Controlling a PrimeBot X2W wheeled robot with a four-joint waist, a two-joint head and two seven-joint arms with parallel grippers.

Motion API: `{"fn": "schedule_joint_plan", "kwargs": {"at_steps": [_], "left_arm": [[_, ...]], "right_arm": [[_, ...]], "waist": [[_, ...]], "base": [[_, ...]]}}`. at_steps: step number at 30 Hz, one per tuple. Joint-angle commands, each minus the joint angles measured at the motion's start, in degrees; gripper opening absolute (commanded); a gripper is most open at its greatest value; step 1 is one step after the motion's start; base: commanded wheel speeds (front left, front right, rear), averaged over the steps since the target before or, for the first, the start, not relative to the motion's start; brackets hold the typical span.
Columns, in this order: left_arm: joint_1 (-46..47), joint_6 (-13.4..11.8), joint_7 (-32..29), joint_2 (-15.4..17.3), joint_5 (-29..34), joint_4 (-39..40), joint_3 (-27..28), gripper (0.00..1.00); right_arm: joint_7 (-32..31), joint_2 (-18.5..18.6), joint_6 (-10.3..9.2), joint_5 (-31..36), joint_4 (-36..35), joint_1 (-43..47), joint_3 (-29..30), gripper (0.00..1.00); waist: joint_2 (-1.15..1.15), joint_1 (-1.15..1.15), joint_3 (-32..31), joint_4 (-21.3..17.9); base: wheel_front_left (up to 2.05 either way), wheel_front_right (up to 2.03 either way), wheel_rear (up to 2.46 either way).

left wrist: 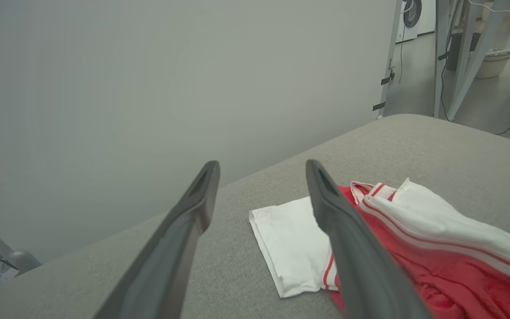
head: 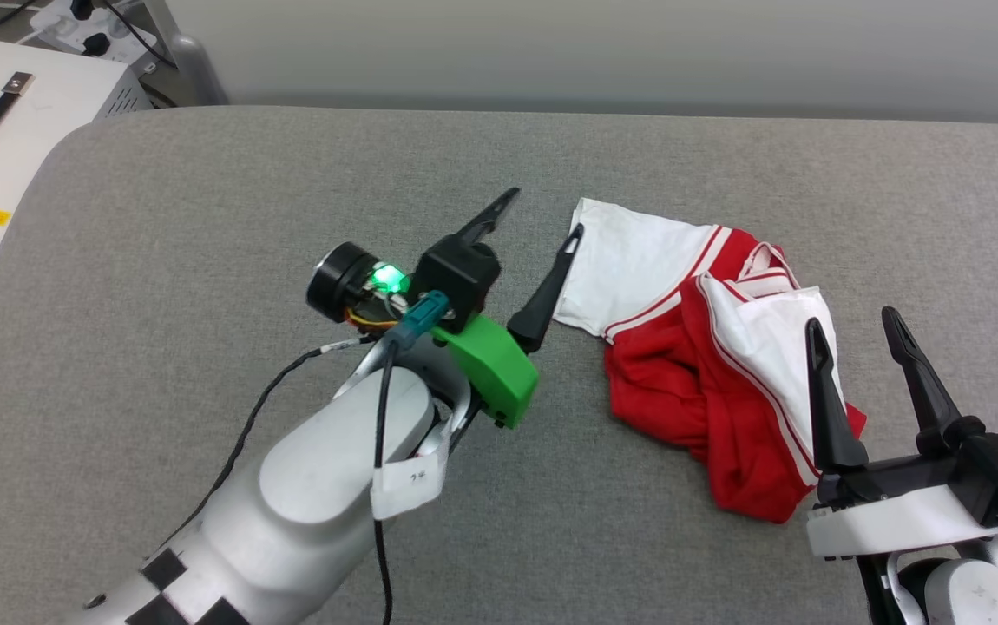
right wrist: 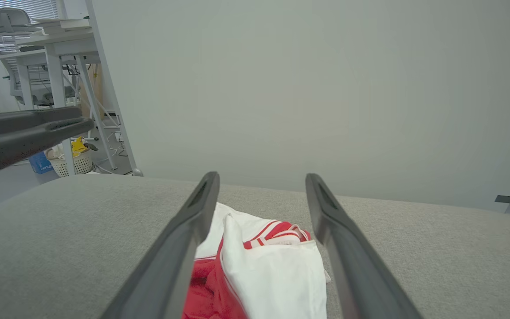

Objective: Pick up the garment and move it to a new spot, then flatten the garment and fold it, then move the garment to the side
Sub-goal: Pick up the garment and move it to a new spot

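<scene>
The pale forearm (head: 334,469) of the left arm lies nearest the head camera, at the lower left. It carries the left gripper (head: 542,213) out over the grey padded surface (head: 204,217). The jaws of this gripper are spread wide and nothing is held between them.

The garment (head: 707,373) is located right of centre on the surface, bunched and unfolded. Its long axis runs from a white sleeve (head: 629,260) at the far left to a red end at the near right. The sleeve lies immediately to the right of the left gripper. The inner finger is seen against the sleeve's edge, but contact cannot be confirmed. In the left wrist view the garment (left wrist: 290,239) is likewise offset to the right of the left gripper (left wrist: 261,164).

The right gripper (head: 850,319) stands at the near right end of the garment, fingers pointing away from the robot. Its jaws are also wide apart and empty. In the right wrist view the garment (right wrist: 272,266) lies directly ahead, between the fingers of the right gripper (right wrist: 261,175).

Each end is therefore served by the nearer arm. It is judged that the right arm is better aligned, while the left requires a shift to its right before a grasp.
</scene>
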State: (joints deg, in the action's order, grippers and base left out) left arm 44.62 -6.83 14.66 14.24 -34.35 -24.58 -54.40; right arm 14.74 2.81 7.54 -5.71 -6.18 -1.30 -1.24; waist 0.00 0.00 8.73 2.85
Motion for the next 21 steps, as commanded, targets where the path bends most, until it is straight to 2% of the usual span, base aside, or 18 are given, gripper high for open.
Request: {"fn": "schedule_joint_plan", "kwargs": {"at_steps": [1,6,11,17,21], "left_arm": [[-2.9,-1.1,0.3,1.0,1.5,2.0,2.0,1.00],[-11.9,-3.6,0.3,3.5,5.5,9.7,12.1,1.00],[-20.5,-4.7,0.3,4.0,8.7,14.0,21.4,1.00],[-29.8,-4.4,0.3,2.6,12.8,16.7,31.1,1.00],[-35.3,-3.4,0.3,0.3,15.9,18.3,36.4,1.00]], "right_arm": [[0.3,0.1,-0.05,0.3,0.0,0.7,0.2,1.00],[0.3,0.1,-0.05,0.6,0.0,1.8,0.2,1.00],[0.3,0.1,-0.05,0.6,0.3,2.4,0.1,1.00],[0.3,0.1,-0.05,0.3,0.4,3.0,0.3,1.00],[0.3,0.1,-0.05,0.2,0.5,3.6,0.4,1.00]], "waist": [[0.00,0.00,-0.8,0.8],[0.00,0.00,-1.8,1.4],[0.00,0.00,-2.7,1.8],[0.00,0.00,-3.8,2.0],[0.00,0.00,-4.5,1.9]], "base": [[0.00,0.00,0.00],[0.00,0.00,0.00],[0.00,0.00,0.00],[0.00,0.00,0.00],[0.00,0.00,0.00]]}}
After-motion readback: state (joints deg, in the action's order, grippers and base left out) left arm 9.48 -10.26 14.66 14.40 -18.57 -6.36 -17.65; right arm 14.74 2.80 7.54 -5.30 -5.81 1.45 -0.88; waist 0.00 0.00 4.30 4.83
